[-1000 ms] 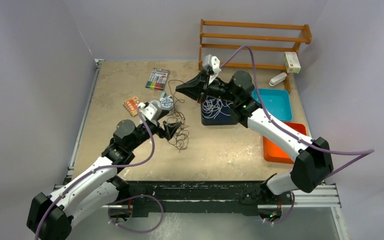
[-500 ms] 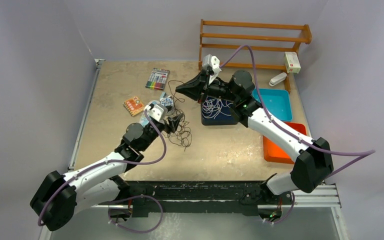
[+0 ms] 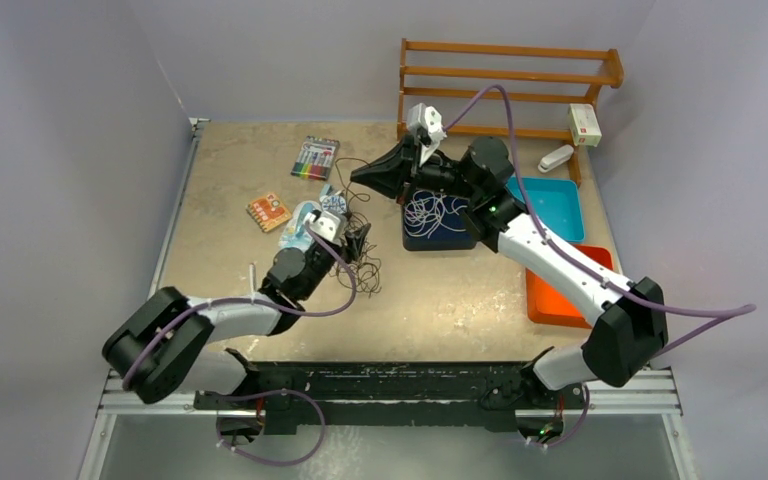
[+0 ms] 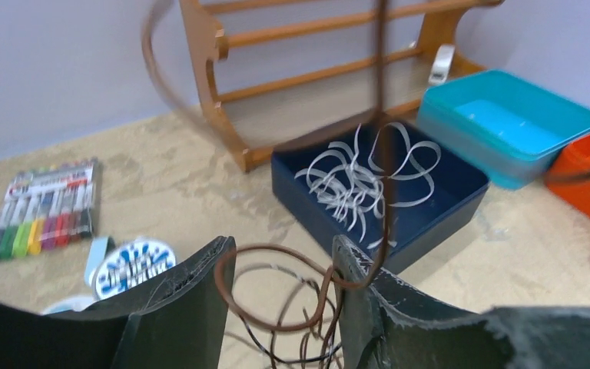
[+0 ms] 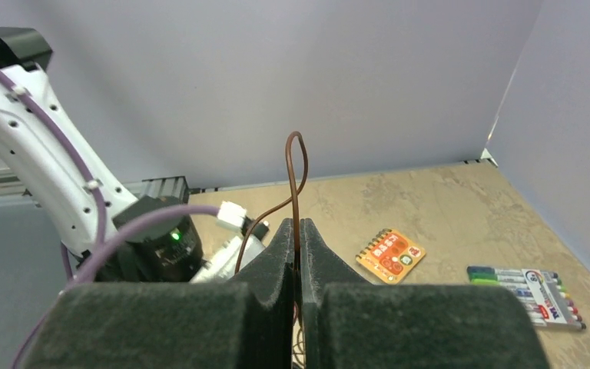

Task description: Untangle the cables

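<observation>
A tangle of dark brown-black cables (image 3: 362,268) lies on the table left of centre. My left gripper (image 3: 359,240) is at the tangle's far edge; in the left wrist view the gripper (image 4: 280,250) is open, with brown loops (image 4: 276,270) passing between the jaws. My right gripper (image 3: 362,179) is shut on one brown cable (image 5: 296,178) and holds it up above the tangle; the strand rises from the closed gripper (image 5: 297,227) and loops over. White cables (image 3: 432,214) lie in a navy box (image 3: 413,240), also in the left wrist view (image 4: 361,181).
A marker pack (image 3: 315,157), an orange notebook (image 3: 268,211) and a blue-white packet (image 3: 332,203) lie left of the tangle. A teal tray (image 3: 550,205) and an orange tray (image 3: 565,292) sit at right. A wooden rack (image 3: 510,75), a white box (image 3: 584,124) and a stapler (image 3: 556,158) stand at the back.
My left arm has stretched forward and its gripper has moved away from the near edge, up and right along the dark tangle. The right arm has barely moved and keeps its cable.
</observation>
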